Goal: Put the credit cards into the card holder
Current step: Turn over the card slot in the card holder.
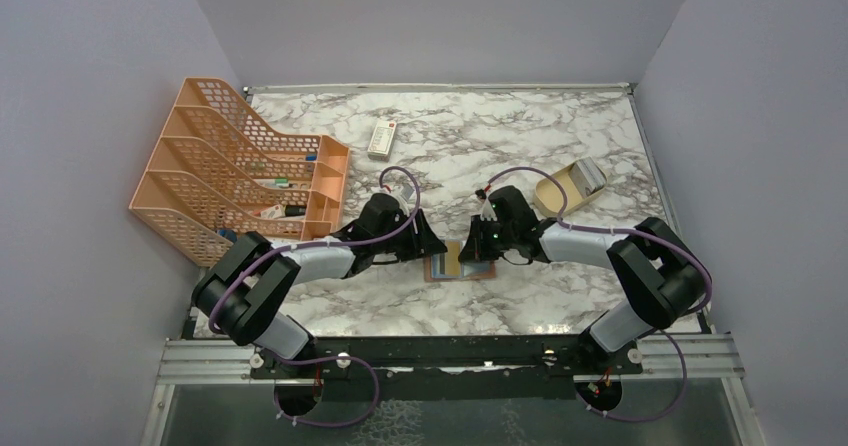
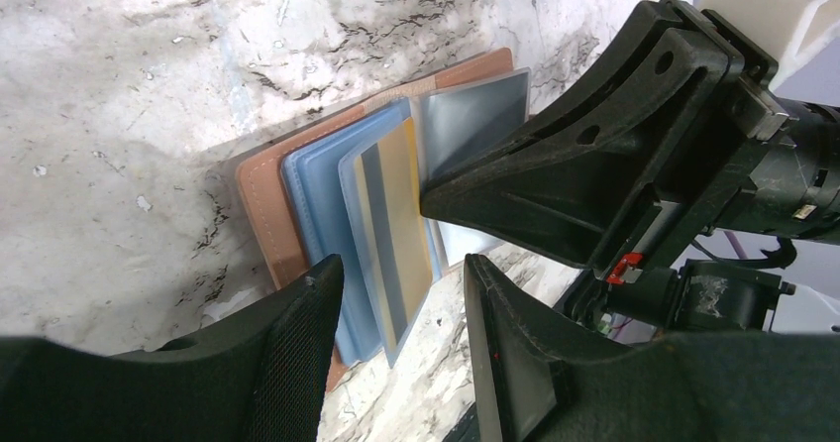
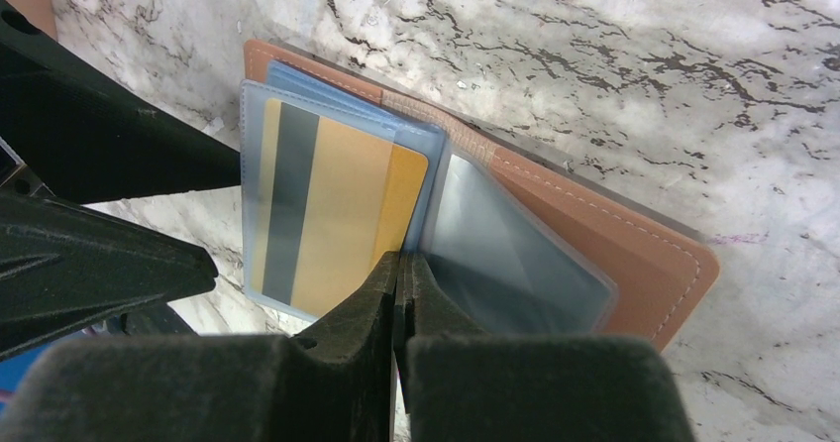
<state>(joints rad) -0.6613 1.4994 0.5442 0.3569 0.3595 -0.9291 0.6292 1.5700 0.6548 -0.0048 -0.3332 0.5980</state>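
Note:
The brown card holder (image 1: pixel 460 262) lies open on the marble table between both grippers. In the right wrist view its brown cover (image 3: pixel 624 239) carries clear sleeves. A gold-yellow card with a dark stripe (image 3: pixel 337 214) sits in the left sleeve, and the right one is empty. My right gripper (image 3: pixel 401 261) is shut, its tips at the fold between the two sleeves; whether it pinches anything is hidden. My left gripper (image 2: pixel 401 276) is open and empty, just off the near edge of the holder (image 2: pixel 262 204), with the gold card (image 2: pixel 401 199) ahead of it.
An orange mesh file rack (image 1: pixel 240 171) stands at the left. A white remote-like item (image 1: pixel 382 138) lies at the back centre. A tan shallow box (image 1: pixel 560 194) with something pale in it sits at the right. The right gripper's body (image 2: pixel 614 155) reaches over the holder.

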